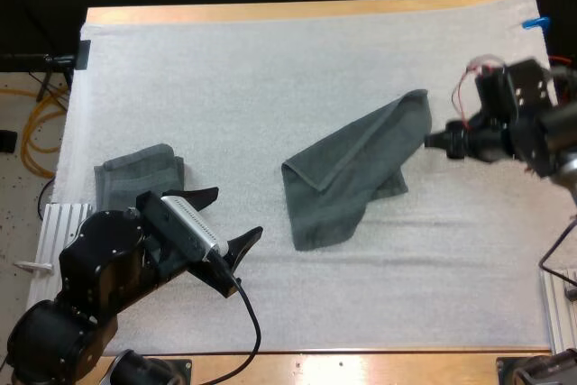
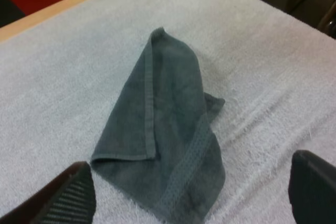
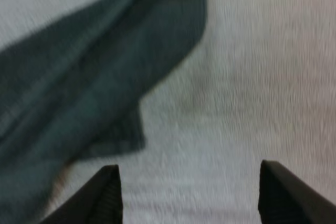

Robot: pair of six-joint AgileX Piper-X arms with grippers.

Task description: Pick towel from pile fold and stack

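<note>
A dark grey-green towel (image 1: 347, 178) lies loosely folded in the middle of the white mat (image 1: 270, 69), one corner pointing to the far right. In the left wrist view the same towel (image 2: 163, 129) spreads out ahead of my open left gripper (image 2: 191, 200). That left gripper (image 1: 230, 223) sits to the left of the towel, fingers apart and clear of it. A folded towel stack (image 1: 135, 173) rests at the mat's left side, just behind the left arm. My right gripper (image 1: 431, 142) hovers at the towel's right corner, and its fingers (image 3: 107, 192) stand open beside the towel's edge (image 3: 94, 77).
The mat covers most of the wooden table (image 1: 297, 11). Metal arm mounts (image 1: 59, 223) sit at the table's left and right near corners. Bare mat stretches along the far side and the front right.
</note>
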